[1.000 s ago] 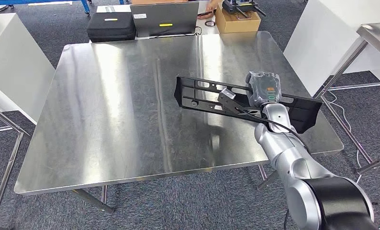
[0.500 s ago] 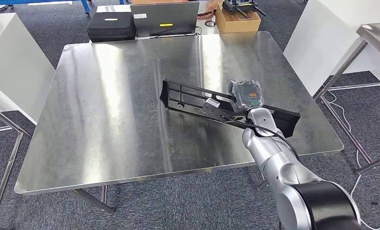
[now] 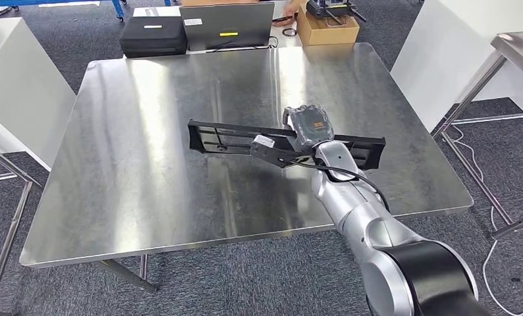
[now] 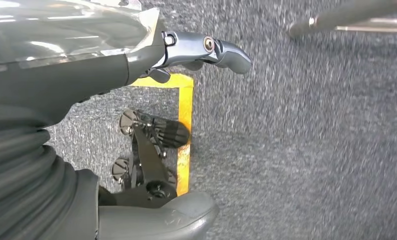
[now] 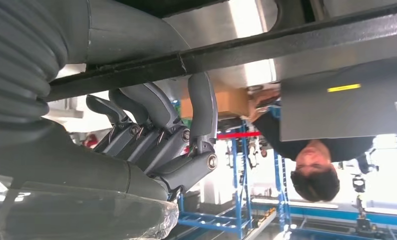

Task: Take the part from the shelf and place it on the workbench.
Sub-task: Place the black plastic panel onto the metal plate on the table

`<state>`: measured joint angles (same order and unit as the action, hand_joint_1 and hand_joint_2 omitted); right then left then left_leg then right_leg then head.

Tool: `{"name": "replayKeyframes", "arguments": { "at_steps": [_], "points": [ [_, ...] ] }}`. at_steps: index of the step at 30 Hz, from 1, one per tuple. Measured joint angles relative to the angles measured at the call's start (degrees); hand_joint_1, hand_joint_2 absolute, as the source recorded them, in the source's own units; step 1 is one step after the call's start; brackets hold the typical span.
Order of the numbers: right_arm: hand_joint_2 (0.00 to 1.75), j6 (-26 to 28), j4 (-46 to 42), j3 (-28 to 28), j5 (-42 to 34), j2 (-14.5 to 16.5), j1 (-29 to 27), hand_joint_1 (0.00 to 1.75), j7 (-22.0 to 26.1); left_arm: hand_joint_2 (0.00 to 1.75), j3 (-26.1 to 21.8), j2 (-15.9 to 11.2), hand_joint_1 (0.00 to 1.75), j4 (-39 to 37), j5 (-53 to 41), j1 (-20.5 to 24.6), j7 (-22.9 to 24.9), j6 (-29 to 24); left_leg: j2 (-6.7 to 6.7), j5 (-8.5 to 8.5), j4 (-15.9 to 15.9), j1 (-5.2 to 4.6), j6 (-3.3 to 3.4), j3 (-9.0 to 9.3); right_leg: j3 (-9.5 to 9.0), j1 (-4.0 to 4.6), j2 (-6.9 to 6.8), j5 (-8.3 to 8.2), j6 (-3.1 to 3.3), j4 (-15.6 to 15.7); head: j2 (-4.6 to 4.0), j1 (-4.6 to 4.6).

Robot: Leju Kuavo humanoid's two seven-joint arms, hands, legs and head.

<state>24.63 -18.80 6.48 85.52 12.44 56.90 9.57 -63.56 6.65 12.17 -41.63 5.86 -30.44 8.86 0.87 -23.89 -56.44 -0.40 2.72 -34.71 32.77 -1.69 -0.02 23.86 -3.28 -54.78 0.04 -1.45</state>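
The part (image 3: pixel 226 135) is a long black slotted bracket. It lies nearly level, low over the middle right of the steel workbench (image 3: pixel 147 171). My right hand (image 3: pixel 309 128) grips it near its middle from above. In the right wrist view the dark fingers (image 5: pixel 156 117) curl around the part's black rail (image 5: pixel 286 42). I cannot tell whether the part touches the tabletop. My left hand (image 4: pixel 86 65) hangs over grey carpet with its fingers (image 4: pixel 206 47) and thumb (image 4: pixel 161 220) apart, holding nothing.
Beyond the workbench's far edge sit a black case (image 3: pixel 153 35), a grey laptop (image 3: pixel 227 25) and a cardboard box (image 3: pixel 326 27). White panels stand at the left (image 3: pixel 15 85) and right (image 3: pixel 443 52). Another steel table (image 3: pixel 519 46) is at the far right. A person (image 5: pixel 311 165) stands beyond the bench.
My right hand has carried the part leftward toward the middle of the table, and the part has swung from slanted to nearly level.
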Motion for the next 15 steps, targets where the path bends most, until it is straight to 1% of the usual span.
{"name": "replayKeyframes", "arguments": {
  "at_steps": [3,7,8,10,12,15],
  "points": [
    [1.75,0.01,0.37,0.03,-0.61,0.78,0.01,1.75,0.02,1.75,-0.59,-0.02,0.0,0.0,0.19,-0.07,0.15,-0.51,0.02,0.0,0.0,0.0,0.0,0.0,0.0,0.0,-0.01,0.0,0.01,0.0,0.0,-0.01],
    [0.0,0.02,0.73,0.03,-0.87,1.08,0.02,0.0,0.02,1.75,-0.86,-0.03,0.0,0.0,0.14,-0.09,0.34,-1.02,0.01,0.0,0.0,0.0,0.0,0.0,-0.01,0.0,0.0,0.0,0.01,0.0,0.0,-0.01],
    [0.0,-0.01,0.8,0.03,-0.9,1.12,0.02,0.0,0.02,1.75,-0.89,-0.03,0.0,0.0,0.04,-0.09,0.63,-1.34,0.01,0.0,0.0,0.0,0.0,0.0,-0.01,0.0,0.0,0.0,0.01,0.0,0.0,-0.01],
    [0.0,-0.24,0.91,0.04,-0.93,1.16,0.04,0.0,-0.08,0.87,-0.92,-0.04,0.0,0.0,-0.2,-0.09,2.17,-1.98,0.02,0.0,0.0,-0.01,0.0,0.0,-0.01,-0.01,-0.01,0.0,0.01,0.0,0.0,-0.01],
    [0.0,-0.67,1.02,0.08,-0.96,1.28,0.08,0.0,-0.38,0.0,-1.03,-0.05,0.0,-0.02,-0.3,-0.1,4.91,-2.0,0.01,0.0,0.0,-0.01,0.0,-0.01,-0.01,0.0,0.0,0.0,0.0,0.0,0.0,-0.01],
    [0.0,-1.4,1.22,0.21,-1.0,1.58,0.32,0.0,-0.92,0.0,-1.62,-0.07,0.0,-0.04,0.21,-0.11,8.05,-1.44,0.01,0.0,0.0,-0.01,0.0,-0.01,-0.01,0.0,0.0,0.0,0.0,0.0,0.0,-0.01]
  ]
}}
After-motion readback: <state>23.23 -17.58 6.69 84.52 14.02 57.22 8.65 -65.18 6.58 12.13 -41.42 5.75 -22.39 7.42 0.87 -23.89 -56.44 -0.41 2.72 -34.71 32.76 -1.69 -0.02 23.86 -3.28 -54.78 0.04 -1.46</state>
